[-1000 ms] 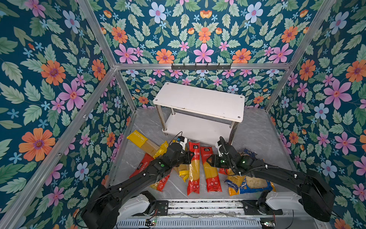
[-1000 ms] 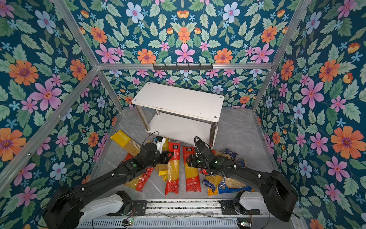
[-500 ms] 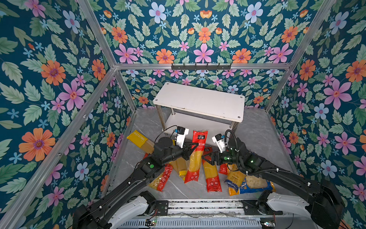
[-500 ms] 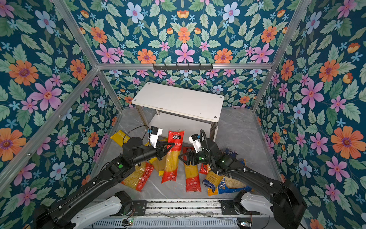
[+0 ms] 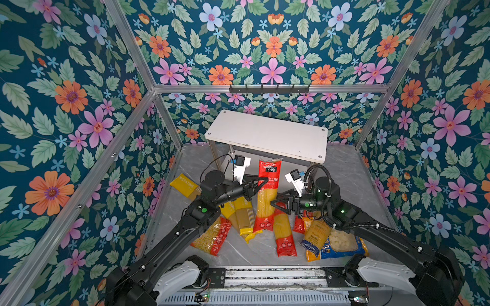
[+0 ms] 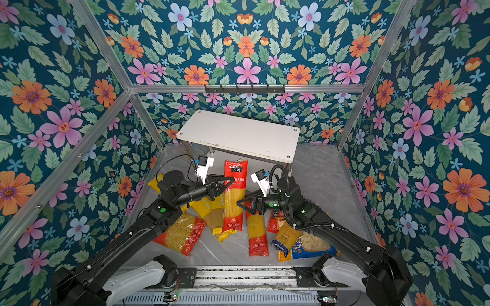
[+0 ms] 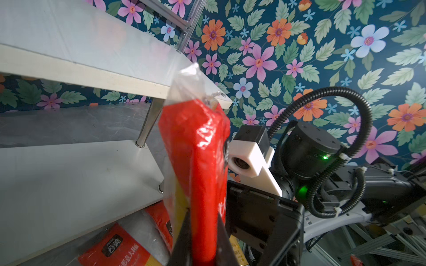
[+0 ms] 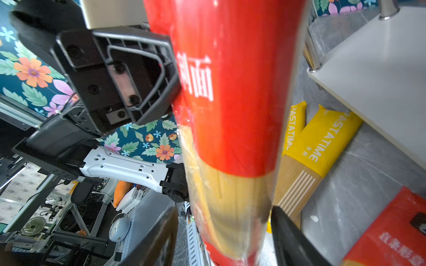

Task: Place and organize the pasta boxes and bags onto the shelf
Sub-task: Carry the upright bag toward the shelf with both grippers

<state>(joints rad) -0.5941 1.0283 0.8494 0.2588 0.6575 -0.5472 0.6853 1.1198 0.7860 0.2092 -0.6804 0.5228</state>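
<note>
One red spaghetti pack [image 5: 267, 193] stands nearly upright above the table [image 5: 344, 169], just in front of the shelf [image 5: 267, 135], with its clear top seal close to the near edge of the top board. The left gripper [image 5: 262, 182] is clamped narrowly across the pack's red upper band. The right gripper [image 5: 274, 203] has its jaws apart on either side of the yellow strand section lower down, and no firm squeeze shows there.

I judge the pack stiff along its length but brittle, so the strands would snap if bent or pinched hard. The film looks glossy and slippery, and a single pinch high up would let the heavier lower end swing. A second hold near mid-length, across the narrow faces, should steady it for laying flat on a tier. The other packs [image 5: 212, 235] lie on the table nearer the robot.
</note>
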